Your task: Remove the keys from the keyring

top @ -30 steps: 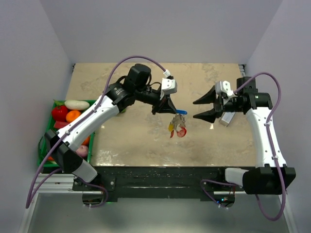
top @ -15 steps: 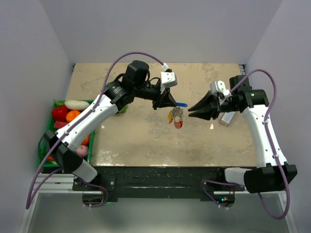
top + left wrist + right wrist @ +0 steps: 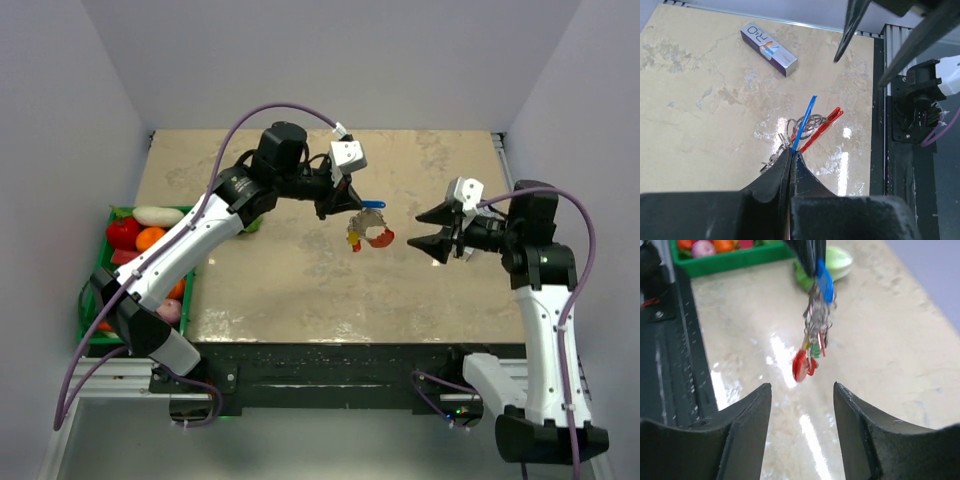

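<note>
The left tool [image 3: 352, 207] was clamped shut on the keys [image 3: 366, 238] by a blue head — bunch and keyring [image 3: 816, 314] dangling above the tabletop [image 3: 270, 290] — while the right tool [image 3: 430, 229], jaws apart and empty, sat at their 3 o'clock.

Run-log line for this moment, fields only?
left gripper: shut on blue tag | keys: hanging bunched above table | right gripper: open, apart from keys

Lettering found on one box only.
Read as large "R" and "O" on the white face of the box [image 3: 769, 48]; smaller print there too blurred.
</note>
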`<control>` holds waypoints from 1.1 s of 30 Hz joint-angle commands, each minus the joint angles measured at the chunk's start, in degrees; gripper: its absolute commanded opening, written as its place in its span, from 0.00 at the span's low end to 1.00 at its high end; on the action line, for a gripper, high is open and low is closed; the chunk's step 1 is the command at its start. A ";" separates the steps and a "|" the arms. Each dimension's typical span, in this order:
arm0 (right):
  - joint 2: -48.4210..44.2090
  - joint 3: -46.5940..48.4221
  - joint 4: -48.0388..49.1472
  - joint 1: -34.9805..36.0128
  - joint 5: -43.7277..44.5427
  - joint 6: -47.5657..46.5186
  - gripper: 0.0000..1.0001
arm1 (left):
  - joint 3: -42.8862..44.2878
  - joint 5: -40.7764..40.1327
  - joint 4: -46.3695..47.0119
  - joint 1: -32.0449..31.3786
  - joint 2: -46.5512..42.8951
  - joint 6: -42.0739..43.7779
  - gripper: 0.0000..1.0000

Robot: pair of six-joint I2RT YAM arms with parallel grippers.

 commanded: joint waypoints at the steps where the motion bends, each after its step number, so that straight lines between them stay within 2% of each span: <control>1: -2.06 1.19 21.52 0.74 12.60 23.54 0.59 | 2.56 -2.28 4.66 -0.05 -0.20 -1.80 0.00; 3: -4.86 -3.38 30.54 0.91 11.11 29.51 0.64 | 2.47 -2.10 4.84 -0.05 -0.28 -1.98 0.00; 5: -4.35 -2.26 29.63 0.92 8.31 30.15 0.65 | 2.38 -2.01 4.84 0.03 -0.37 -2.07 0.00; 8: -4.44 -3.30 35.68 1.79 8.21 34.54 0.65 | 2.38 -0.96 5.01 -0.05 -0.37 -2.33 0.00; 11: -3.12 -3.65 37.89 6.87 12.67 35.16 0.66 | 2.56 0.36 5.19 -0.05 -0.20 -2.59 0.00; 12: -2.69 -3.74 38.41 10.72 15.47 35.16 0.66 | 2.65 0.53 5.19 -0.05 -0.20 -2.59 0.00; 15: -1.02 -4.18 40.43 13.57 15.24 37.00 0.69 | 2.82 0.54 5.28 0.03 -0.20 -2.68 0.00; 21: 0.74 -3.56 38.68 17.26 18.22 34.99 0.72 | 3.44 0.18 5.10 0.03 0.06 -2.77 0.00; 26: 1.62 -4.70 38.07 19.63 24.72 31.91 0.73 | 4.40 2.29 4.93 0.03 0.42 -3.39 0.00; 33: 2.68 -5.67 38.16 20.87 28.07 29.98 0.74 | 5.11 4.05 4.66 0.12 0.33 -3.74 0.00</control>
